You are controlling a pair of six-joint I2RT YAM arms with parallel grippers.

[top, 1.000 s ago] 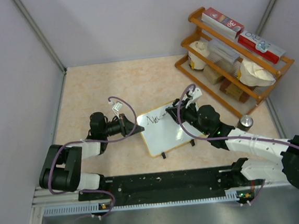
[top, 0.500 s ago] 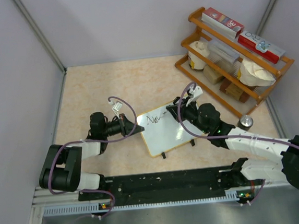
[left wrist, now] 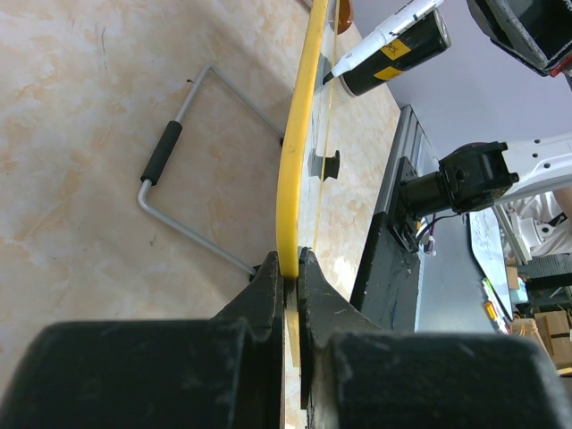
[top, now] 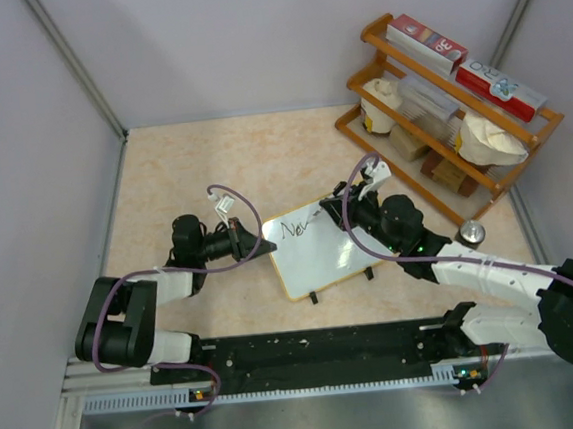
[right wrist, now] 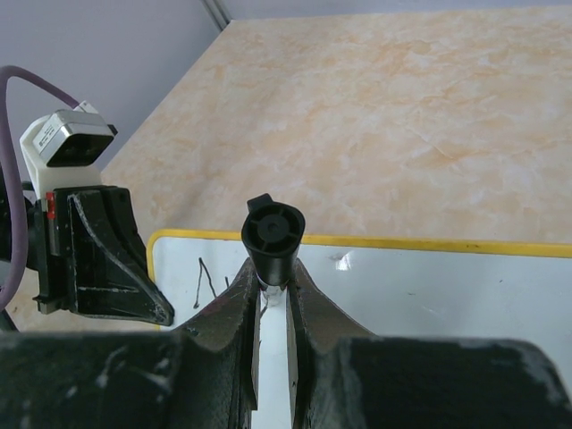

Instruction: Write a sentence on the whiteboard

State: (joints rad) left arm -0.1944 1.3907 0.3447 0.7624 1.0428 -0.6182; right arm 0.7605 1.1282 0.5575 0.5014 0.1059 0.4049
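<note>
What we cannot make out
We can read the marks on the whiteboard [top: 320, 254] from above, but in the right wrist view the marker [right wrist: 273, 232] hides its own tip.

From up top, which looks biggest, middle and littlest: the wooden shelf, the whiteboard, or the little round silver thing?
Largest to smallest, as seen from the top camera:
1. orange wooden three-tier shelf
2. yellow-framed white rectangular whiteboard
3. small round silver-topped cylinder
</note>
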